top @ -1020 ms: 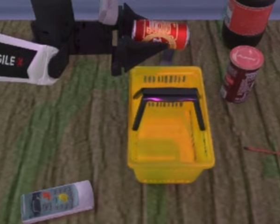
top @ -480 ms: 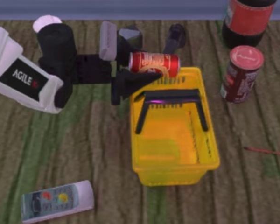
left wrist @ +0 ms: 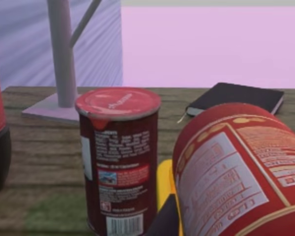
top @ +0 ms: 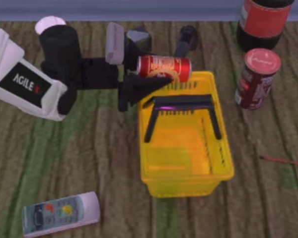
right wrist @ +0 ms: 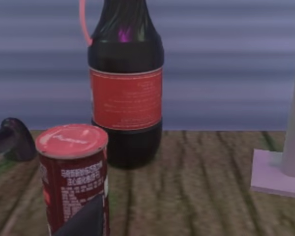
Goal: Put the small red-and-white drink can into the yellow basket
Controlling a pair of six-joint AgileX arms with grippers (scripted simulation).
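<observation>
Just below the left gripper (top: 151,74), the bright yellow slotted plastic basket (top: 223,163) lies open except where its black folding handles (top: 181,103) cross near the gripper.

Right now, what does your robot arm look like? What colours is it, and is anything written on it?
My left arm is a chunky white shell bearing a black label with white "AGILE" lettering and a small red mark. Past that come black, rounded segments, then a grey plate, and the left hand ends in black, wedge-shaped fingers. No cables show. My right arm is out of the top view, so I cannot describe it.
</observation>
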